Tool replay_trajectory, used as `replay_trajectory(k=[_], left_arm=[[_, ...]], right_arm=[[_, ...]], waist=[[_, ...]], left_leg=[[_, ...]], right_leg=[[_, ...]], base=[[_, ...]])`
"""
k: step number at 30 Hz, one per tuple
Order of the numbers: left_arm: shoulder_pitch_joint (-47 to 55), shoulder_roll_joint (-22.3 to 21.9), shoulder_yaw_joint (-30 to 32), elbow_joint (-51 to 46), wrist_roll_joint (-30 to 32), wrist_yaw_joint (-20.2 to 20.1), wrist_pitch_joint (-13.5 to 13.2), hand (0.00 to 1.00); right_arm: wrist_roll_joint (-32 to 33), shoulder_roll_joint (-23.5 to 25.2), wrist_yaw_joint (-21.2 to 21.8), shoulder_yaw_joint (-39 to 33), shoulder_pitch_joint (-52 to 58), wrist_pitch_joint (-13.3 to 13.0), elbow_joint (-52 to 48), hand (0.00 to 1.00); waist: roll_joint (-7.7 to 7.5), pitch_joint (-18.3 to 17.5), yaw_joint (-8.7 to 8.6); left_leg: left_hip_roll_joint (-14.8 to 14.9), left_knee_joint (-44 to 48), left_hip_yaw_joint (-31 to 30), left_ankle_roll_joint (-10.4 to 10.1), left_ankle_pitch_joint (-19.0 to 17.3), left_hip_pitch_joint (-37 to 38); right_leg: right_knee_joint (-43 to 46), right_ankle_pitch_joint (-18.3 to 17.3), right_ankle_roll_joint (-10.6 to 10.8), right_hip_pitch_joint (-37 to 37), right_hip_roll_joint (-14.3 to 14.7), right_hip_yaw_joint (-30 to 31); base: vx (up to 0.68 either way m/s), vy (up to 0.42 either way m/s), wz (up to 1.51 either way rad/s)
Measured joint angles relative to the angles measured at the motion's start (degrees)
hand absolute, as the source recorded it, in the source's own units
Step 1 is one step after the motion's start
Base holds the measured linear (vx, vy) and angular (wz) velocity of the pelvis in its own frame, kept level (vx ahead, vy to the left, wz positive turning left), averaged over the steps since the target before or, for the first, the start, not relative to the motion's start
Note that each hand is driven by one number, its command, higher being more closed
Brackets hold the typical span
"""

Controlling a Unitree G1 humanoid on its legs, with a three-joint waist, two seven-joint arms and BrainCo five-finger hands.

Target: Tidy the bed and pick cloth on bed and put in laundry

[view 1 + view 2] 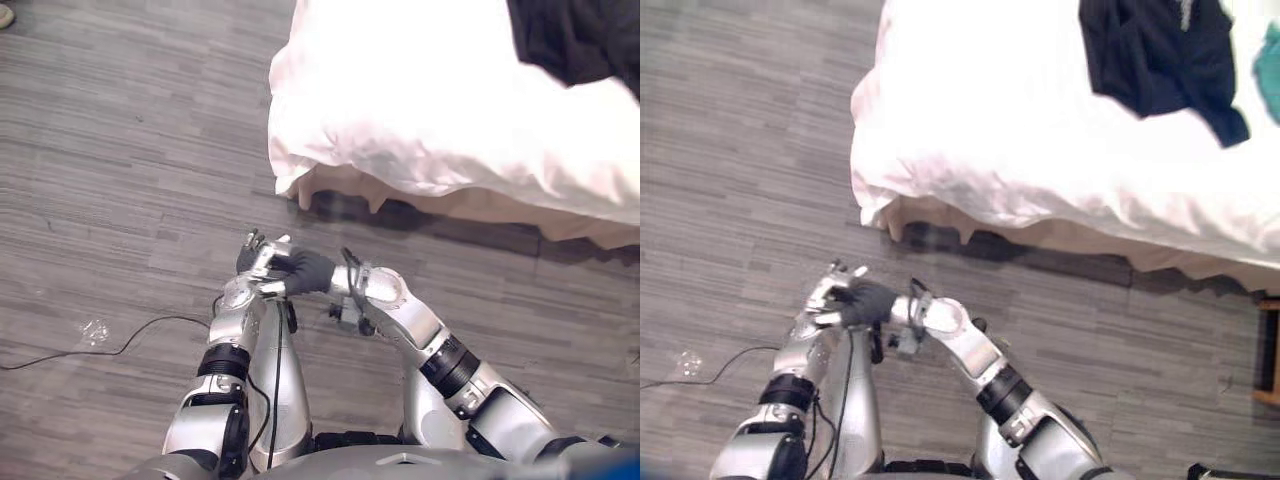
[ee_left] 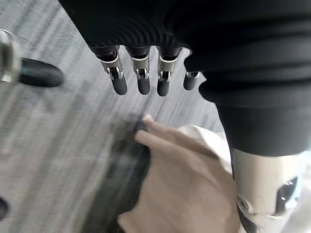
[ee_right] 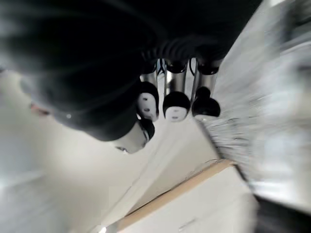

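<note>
Two hands are crossed at the lower centre, above the grey wooden floor [image 1: 120, 150]. The left hand [image 2: 140, 77] is open with straight fingers; for the right hand [image 1: 310, 272] I cannot tell. The black crumpled cloth [image 1: 1150, 50] lies at the upper right on the white-covered bed [image 1: 990, 130].

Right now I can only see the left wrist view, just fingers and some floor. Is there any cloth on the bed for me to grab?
Observer: Yes. A dark cloth lies crumpled on the white duvet.
Operator: Only that one?
Observer: A teal cloth peeks in at the picture's edge beside it.
Operator: Am I close enough to reach?
Observer: Probably not. The left hand and right hand are close together over the floor, short of the duvet's corner, and the dark cloth lies farther in.
</note>
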Motion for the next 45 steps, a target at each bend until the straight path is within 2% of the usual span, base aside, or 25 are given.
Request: replay_trajectory(k=[3, 5, 8, 9, 11, 13, 17, 19, 21, 23, 24, 25, 29, 32, 33, 34, 38, 39, 40, 42, 43, 45], left_arm=[[0.14, 0.31, -1.79, 3.21, 0.0, 0.02, 0.66, 0.0], [0.28, 0.85, -1.84, 4.74, 0.0, -0.14, 0.8, 0.0], [0.03, 0.78, -0.72, 4.88, -0.03, -0.89, 0.8, 0.0], [-0.15, 0.11, 0.48, 4.87, -0.08, -1.68, 0.8, 0.0], [-1.37, -2.13, 2.98, 4.74, -0.6, -2.62, 0.77, 0.0], [-3.18, -3.7, 5.58, 4.67, -1.84, -3.39, 0.65, 0.0], [-5.34, -4.83, 8.45, 4.14, -3.34, -3.79, -0.05, 0.0], [-6.34, -6.92, 10.14, 3.13, -3.35, -3.69, -1.91, 0.0], [-7.48, -8.52, 10.92, 3.04, -3.33, -3.62, -2.8, 0.0], [-9.76, -10.46, 11.91, 1.44, -3.44, -2.12, -5.17, 0.0], [-10.71, -10.68, 12.1, 0.29, -3.61, -1.19, -6.21, 0.0], [-11.96, -10.77, 12.31, -0.57, -4.57, -0.02, -7.01, 0.0], [-14.8, -9.98, 14.36, -4.06, -5.55, 3.04, -6.33, 0.0], [-14.99, -9.86, 14.65, -5.67, -5.49, 4.53, -5.59, 0.0], [-14.24, -9.61, 14.69, -5.93, -5.27, 5.3, -4.9, 0.0], [-12.8, -8.79, 15.01, -7.34, -4.83, 6.17, -4.0, 0.0], [-10.07, -6.83, 14.63, -9.63, -4.29, 7.64, -1.32, 0.0], [-8.65, -5.66, 14.64, -9.65, -4.3, 7.51, -0.13, 0.0], [-7.59, -5.23, 14.22, -9.67, -4.3, 7.32, 0.77, 0.0], [-5.4, -4.99, 13.5, -9.62, -4.33, 6.55, 1.7, 0.0], [-3.83, -5.18, 11.41, -9.64, -4.31, 5.03, 2.05, 0.0], [-2.34, -4.94, 8.83, -9.9, -4.13, 3.38, 2.0, 0.0]], right_arm=[[2.91, 0.03, -2.49, -7.47, -5.33, 0.08, 0.07, 1.0], [5.66, 0.03, -6.06, -14.49, -11.32, 0.8, 0.36, 1.0], [9.29, -0.03, -10.31, -20.33, -17.03, 1.26, 0.35, 1.0], [10.91, -0.08, -12.35, -22.4, -19.57, 1.48, 0.3, 1.0], [12.64, -0.49, -15.9, -25.02, -24.15, 1.65, 0.15, 1.0], [13.76, -1.89, -19.28, -26.31, -27.49, 1.57, -0.57, 1.0], [15.22, -4.82, -24.87, -29.68, -31.54, 1.43, 0.26, 1.0], [15.65, -7.52, -29.53, -32.9, -35.49, 1.61, 5.84, 1.0], [15.63, -9.34, -31.49, -35.02, -38.21, 2.21, 11.4, 1.0], [15.66, -12.04, -34.21, -37.22, -40.01, 3.19, 16.01, 1.0], [16.0, -12.9, -34.12, -37.47, -40.27, 2.88, 15.66, 1.0], [16.52, -12.86, -33.89, -36.91, -40.69, 1.46, 12.09, 1.0], [20.12, -12.58, -33.72, -36.86, -44.43, 1.15, 11.07, 1.0], [24.57, -12.62, -31.08, -37.55, -40.46, 1.21, 11.57, 1.0], [26.99, -12.68, -29.31, -38.55, -36.06, 1.29, 12.31, 1.0], [28.65, -12.63, -27.69, -40.37, -29.81, 1.42, 13.95, 1.0], [28.45, -12.88, -24.02, -42.32, -11.06, 4.16, 17.26, 1.0], [28.25, -12.46, -21.47, -42.64, -4.98, 4.14, 18.61, 1.0], [27.27, -12.45, -18.6, -42.5, 0.55, 4.09, 19.35, 0.0], [27.03, -12.45, -14.41, -42.43, 7.08, 3.59, 19.25, 0.0], [26.65, -12.22, -10.6, -42.32, 12.89, 2.79, 18.69, 0.0], [26.08, -11.62, -7.9, -42.51, 18.01, 2.02, 18.43, 0.0]], waist=[[0.19, -0.19, 0.96], [0.2, -0.18, 1.17], [0.46, -0.17, 1.08], [1.13, -0.72, 1.13], [3.5, -1.82, 1.13], [4.88, -2.1, 1.24], [5.7, -1.78, 1.19], [6.56, -1.3, 1.35], [7.66, -0.02, 1.59], [8.4, 1.67, 2.17], [9.17, 2.36, 2.25], [9.29, 2.91, 2.19], [9.19, 3.14, 1.92], [8.99, 3.27, 1.28], [8.85, 3.31, 0.87], [8.07, 3.44, 0.07], [7.08, 4.05, -1.4], [6.3, 4.65, -2.52], [6.21, 4.67, -3.24], [5.69, 4.62, -4.07], [5.05, 4.32, -4.56], [3.94, 3.71, -4.93]], left_leg=[[-0.67, 0.0, -0.41, 0.08, 0.15, 1.06], [-1.12, 0.11, -0.27, 0.21, 0.39, 1.57], [-1.63, 0.79, 0.04, 0.71, 0.23, 1.47], [-1.65, 1.79, 0.29, 0.75, -0.51, 0.16], [-1.61, 3.78, 0.36, 0.9, -0.69, -4.15], [-1.53, 4.8, 0.92, 1.48, -0.28, -8.65], [-1.41, 7.87, -0.81, 1.4, 0.47, -17.4], [-0.96, 11.6, -1.87, 1.6, 0.52, -23.81], [-0.77, 14.77, -2.71, 1.92, 0.04, -28.07], [-0.64, 18.16, -3.22, 2.13, -0.29, -33.52], [-0.63, 19.67, -3.81, 2.22, -0.43, -36.17], [-0.64, 21.57, -3.86, 2.34, -0.61, -39.47], [0.39, 29.27, -4.41, 2.63, -2.71, -47.28], [0.84, 27.6, -4.35, 2.34, -2.51, -47.91], [1.77, 26.67, -3.4, 2.31, -1.81, -47.16], [2.13, 26.69, -2.12, 2.19, -1.29, -46.38], [4.08, 23.73, -0.19, 2.21, -0.62, -43.46], [4.58, 23.72, 1.59, 2.69, -0.92, -40.49], [5.28, 22.52, 2.1, 2.76, -0.97, -37.32], [5.95, 19.62, 3.6, 2.64, -0.89, -31.5], [6.26, 16.52, 5.73, 2.65, -0.93, -25.12], [6.24, 13.46, 7.74, 2.66, -0.99, -19.39]], right_leg=[[0.12, 0.02, 0.03, 1.46, -0.26, -0.39], [0.92, -0.05, 0.08, 1.68, -0.8, -0.22], [2.63, -1.09, 0.43, 0.87, -1.89, 0.27], [4.0, -1.6, 0.19, -0.78, -2.46, 0.64], [5.85, -1.84, -0.1, -5.23, -3.0, 1.16], [7.57, -1.83, -0.08, -10.16, -3.77, 1.54], [10.95, -1.87, -0.15, -18.0, -4.24, 1.09], [13.97, -2.31, -0.5, -23.6, -4.56, 1.16], [16.83, -2.8, -0.31, -27.21, -4.83, 1.48], [20.42, -3.22, -0.1, -32.88, -5.66, 2.68], [21.81, -3.33, 0.05, -35.31, -5.8, 2.88], [24.22, -3.86, 0.77, -39.11, -6.27, 3.86], [31.99, -5.57, 0.76, -48.06, -6.52, 7.06], [30.22, -4.66, 2.21, -48.84, -5.53, 7.18], [34.84, -5.18, 3.22, -48.9, -4.52, 8.94], [35.22, -9.18, 1.62, -46.91, -3.05, 11.5], [31.17, -8.28, 2.91, -45.3, -0.62, 11.71], [30.04, -7.77, 1.89, -41.95, -0.99, 12.32], [27.69, -7.6, 1.98, -38.6, -0.26, 11.97], [23.47, -6.0, 2.33, -33.06, 0.54, 11.62], [19.4, -4.54, 2.36, -27.46, 1.33, 12.03], [15.69, -3.74, 2.41, -22.54, 1.77, 12.37]], base=[[0.0, 0.022, 0.13], [-0.03, 0.022, 0.08], [-0.06, 0.017, 0.01], [-0.09, 0.018, -0.08], [-0.1, 0.031, -0.1], [-0.07, 0.015, 0.0], [-0.05, -0.033, 0.06], [-0.04, -0.009, 0.0], [-0.06, 0.007, -0.01], [-0.07, 0.012, -0.05], [-0.07, 0.025, -0.07], [-0.09, 0.022, -0.08], [-0.1, 0.015, -0.12], [-0.11, 0.034, -0.1], [-0.04, -0.047, 0.21], [-0.07, -0.078, 0.29], [-0.04, 0.016, -0.37], [0.01, 0.04, -0.3], [0.03, 0.053, -0.31], [0.03, 0.064, -0.34], [0.04, 0.057, -0.26], [0.06, 0.046, -0.26]])
